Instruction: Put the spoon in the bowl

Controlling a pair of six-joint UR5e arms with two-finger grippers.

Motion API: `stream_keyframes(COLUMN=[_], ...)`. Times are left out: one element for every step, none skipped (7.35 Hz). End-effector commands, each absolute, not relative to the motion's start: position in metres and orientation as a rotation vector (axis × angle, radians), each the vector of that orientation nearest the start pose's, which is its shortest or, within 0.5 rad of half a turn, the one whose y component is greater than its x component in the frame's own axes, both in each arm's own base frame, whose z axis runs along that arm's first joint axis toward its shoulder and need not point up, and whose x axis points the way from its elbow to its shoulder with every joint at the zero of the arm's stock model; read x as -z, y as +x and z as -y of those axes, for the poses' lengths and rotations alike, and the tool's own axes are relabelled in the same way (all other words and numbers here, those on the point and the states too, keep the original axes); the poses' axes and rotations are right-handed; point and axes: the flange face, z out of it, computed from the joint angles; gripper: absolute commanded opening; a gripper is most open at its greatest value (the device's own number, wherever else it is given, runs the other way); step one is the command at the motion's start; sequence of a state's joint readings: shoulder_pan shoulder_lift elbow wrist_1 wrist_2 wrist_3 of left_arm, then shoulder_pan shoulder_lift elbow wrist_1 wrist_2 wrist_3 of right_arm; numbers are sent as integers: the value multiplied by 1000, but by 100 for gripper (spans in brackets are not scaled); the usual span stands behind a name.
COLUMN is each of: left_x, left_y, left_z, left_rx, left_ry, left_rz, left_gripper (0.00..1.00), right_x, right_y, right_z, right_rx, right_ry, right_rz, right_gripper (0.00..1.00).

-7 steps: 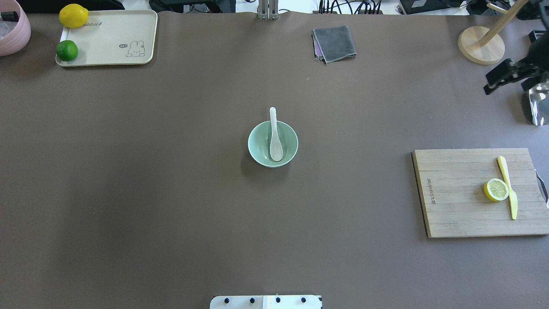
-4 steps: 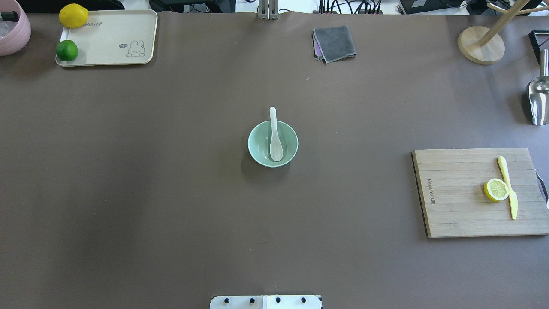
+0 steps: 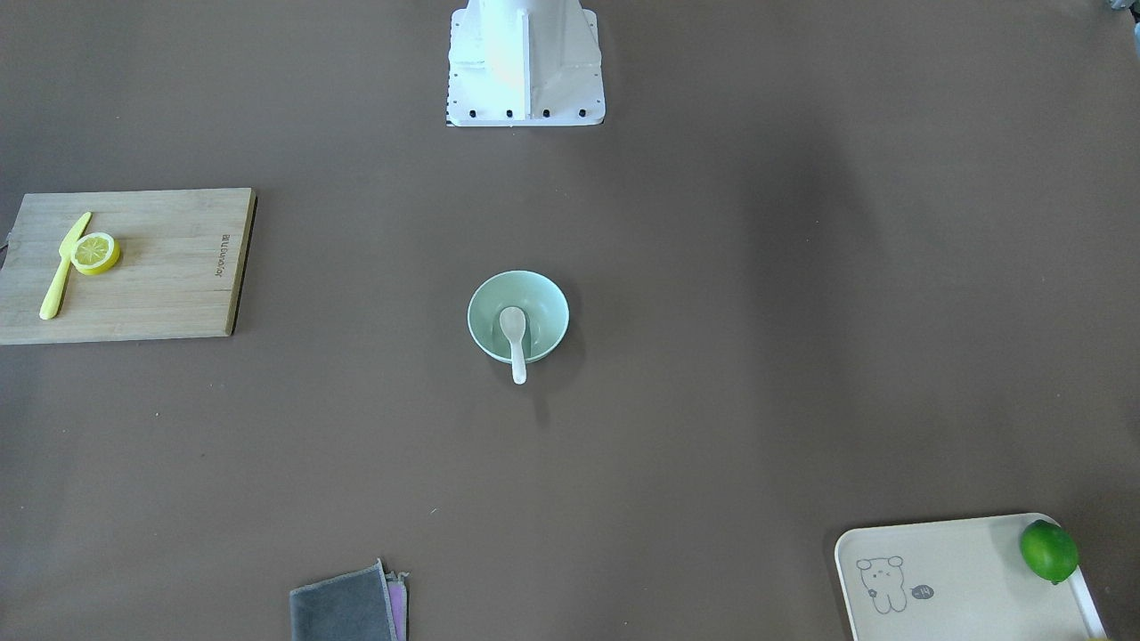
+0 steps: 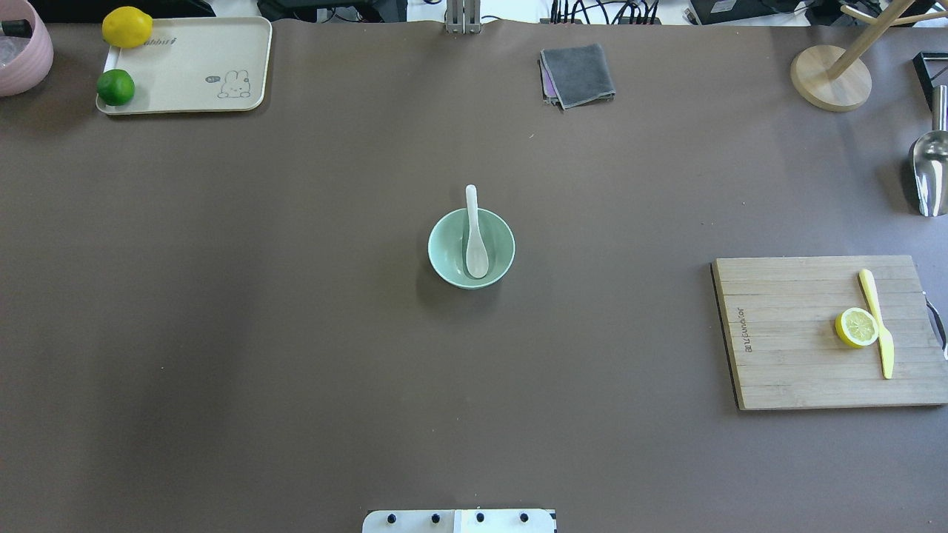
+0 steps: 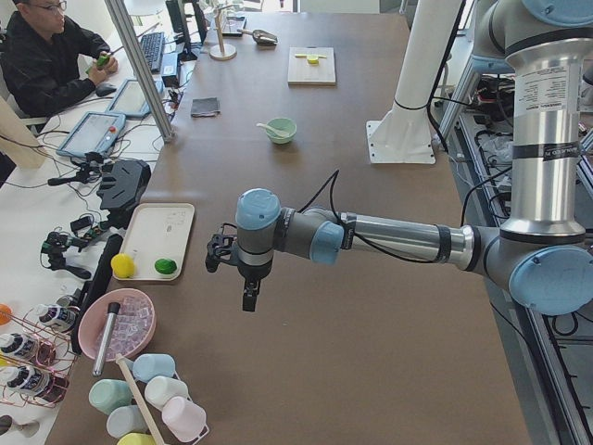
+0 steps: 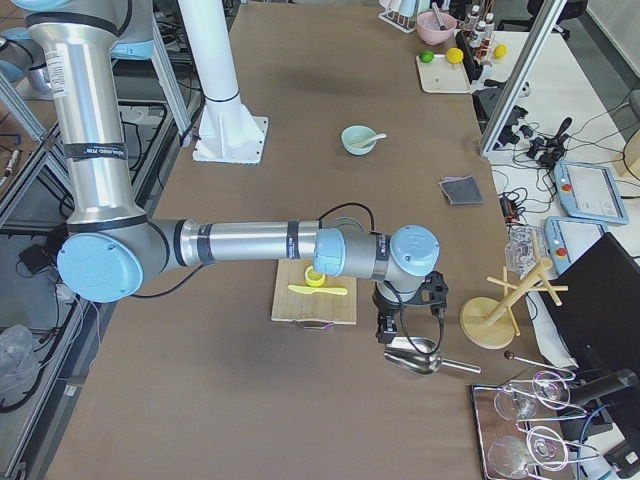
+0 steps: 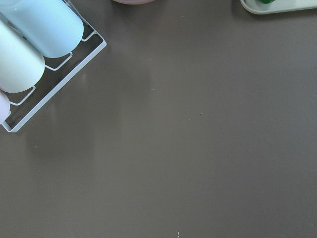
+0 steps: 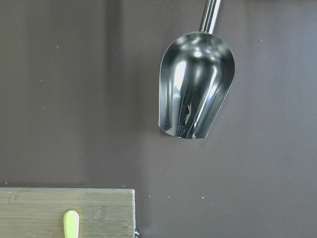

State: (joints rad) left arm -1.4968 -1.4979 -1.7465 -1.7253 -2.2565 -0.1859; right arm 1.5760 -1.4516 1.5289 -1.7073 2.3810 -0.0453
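The white spoon [image 4: 475,244] lies in the pale mint-green bowl [image 4: 437,255] at the table's middle, scoop on the bottom, handle sticking out over the far rim. Both also show in the front-facing view, spoon [image 3: 514,334] and bowl [image 3: 545,307]. No gripper is near them. My left gripper [image 5: 246,289] hangs over the table's left end, far from the bowl [image 5: 281,130]. My right gripper [image 6: 386,335] hangs over the right end, above a metal scoop [image 6: 415,358]. Each shows only in a side view, so I cannot tell whether it is open or shut.
A wooden cutting board [image 4: 800,333] at the right bears a lemon half [image 4: 857,327] and a yellow knife [image 4: 878,322]. The metal scoop [image 4: 929,170], a wooden stand [image 4: 829,78], a grey cloth [image 4: 578,74] and a fruit tray [image 4: 200,66] lie along the edges. A cup rack [image 7: 29,49] is at the left end.
The right gripper, at the overhead view's right edge one second ago, has moved out of that view, uncovering the metal scoop. Spoon and bowl have not moved.
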Motion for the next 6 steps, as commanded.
stream_keyframes(left_x=[-596, -596, -596, -596, -597, -596], left_y=[-35, -35, -36, -36, -36, -37], left_z=[479, 479, 479, 479, 479, 479], left_rx=[21, 22, 24, 26, 26, 27], left_ry=[155, 155, 154, 153, 152, 154], left_rz=[-706, -706, -706, -706, -706, -706], left_gripper=[98, 98, 98, 98, 98, 98], right_x=[-630, -628, -627, -626, -623, -622], right_y=[64, 64, 64, 65, 66, 66], right_z=[535, 536, 536, 536, 537, 537], right_rx=[4, 4, 4, 8, 6, 7], right_ry=[-41, -38, -37, -31, -25, -24], right_rz=[811, 811, 812, 814, 814, 814], right_gripper=[100, 100, 100, 100, 100, 100])
